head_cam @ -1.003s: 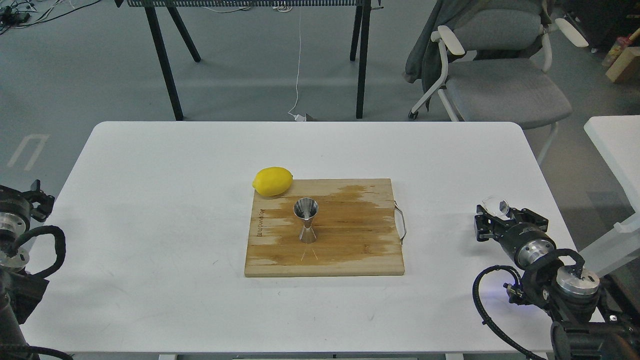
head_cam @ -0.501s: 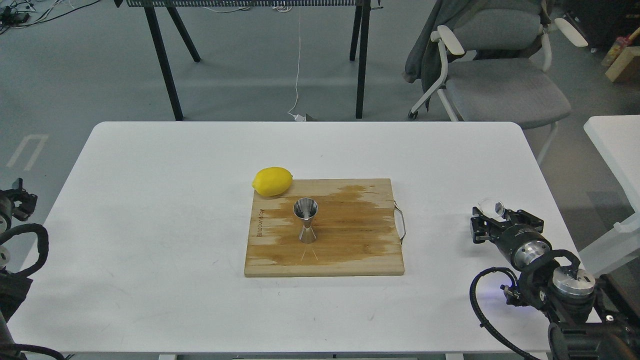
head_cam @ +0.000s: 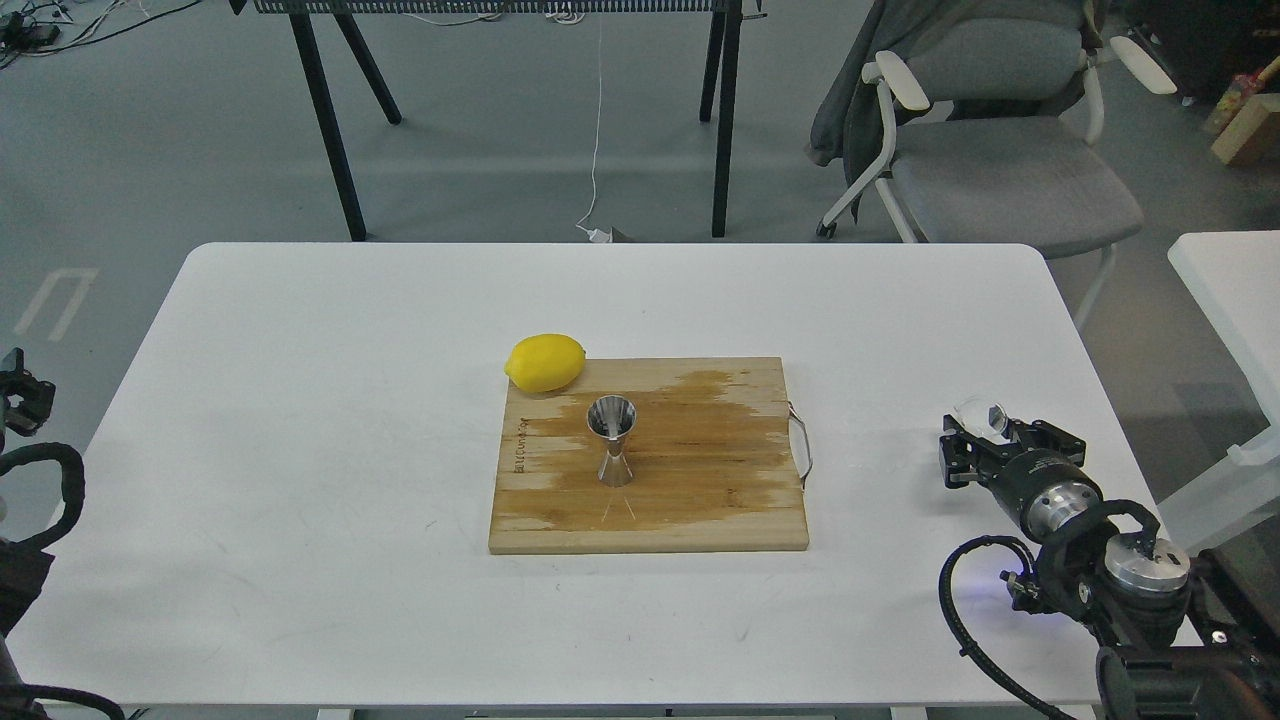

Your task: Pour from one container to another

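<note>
- White table (head_cam: 300, 420), rounded corners, carries everything; bare white top on both sides of the centre.
- Wooden cutting board (head_cam: 700, 500) at the table's centre, squared to the table edges, with a big dark wet-looking stain across its middle. Metal handle (head_cam: 803, 445) on the board's right edge. Small dark writing runs along the board's left edge, too small to read.
- Right arm (head_cam: 1110, 570) comes in from the bottom-right corner and reaches up and left over the table's right edge; black cable loop beside it.
- Left arm (head_cam: 30, 500) barely in view at the left frame edge, off the table's left side; left gripper (head_cam: 20, 390) only a dark bit at the edge, cannot tell how its fingers stand.
- Lemon (head_cam: 545, 362) at the board's far-left corner, overlapping the board edge.
- Right gripper (head_cam: 985, 440) near the table's right edge, well apart from the board, fingers clamped on the glass cup.
- Steel jigger (head_cam: 611, 440) upright on the board, left of centre, open cone up, well apart from both grippers; just near side of the lemon, not touching it.
- Glass cup (head_cam: 983, 413) clear, sticking up at the right gripper's far end, above the table near its right edge.
</note>
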You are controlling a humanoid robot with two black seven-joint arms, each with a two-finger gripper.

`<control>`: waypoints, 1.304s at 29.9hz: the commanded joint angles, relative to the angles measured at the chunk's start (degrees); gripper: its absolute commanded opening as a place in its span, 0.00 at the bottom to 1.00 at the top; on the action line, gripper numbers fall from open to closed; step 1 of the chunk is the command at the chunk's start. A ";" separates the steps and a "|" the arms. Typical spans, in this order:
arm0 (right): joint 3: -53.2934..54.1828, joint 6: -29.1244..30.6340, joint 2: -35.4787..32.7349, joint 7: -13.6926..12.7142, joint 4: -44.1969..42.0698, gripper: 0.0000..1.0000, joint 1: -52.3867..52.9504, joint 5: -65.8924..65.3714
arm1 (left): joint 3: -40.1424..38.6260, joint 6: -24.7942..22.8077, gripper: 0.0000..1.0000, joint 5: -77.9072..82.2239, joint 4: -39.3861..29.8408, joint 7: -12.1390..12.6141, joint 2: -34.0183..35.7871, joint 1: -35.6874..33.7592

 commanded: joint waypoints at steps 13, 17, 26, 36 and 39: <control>0.00 0.06 0.05 0.01 0.18 0.66 -0.28 0.01 | 0.09 0.00 1.00 0.08 -0.07 0.79 -0.08 -0.27; 0.00 0.06 0.05 -0.08 0.18 0.69 -0.28 0.01 | 0.09 0.00 1.00 0.08 -0.07 0.79 -0.08 -0.36; 0.00 0.14 -0.04 0.01 0.27 0.79 -0.37 0.01 | 0.09 0.00 1.00 0.17 -0.07 0.70 -0.60 -0.27; -0.08 0.14 0.05 -0.08 0.45 0.94 -0.46 0.10 | 0.09 0.00 1.00 0.08 -0.16 0.70 -0.87 -0.27; -0.08 0.06 0.05 -0.08 0.45 0.94 -0.54 0.10 | 0.18 0.00 1.00 0.17 -0.42 0.70 -0.78 0.08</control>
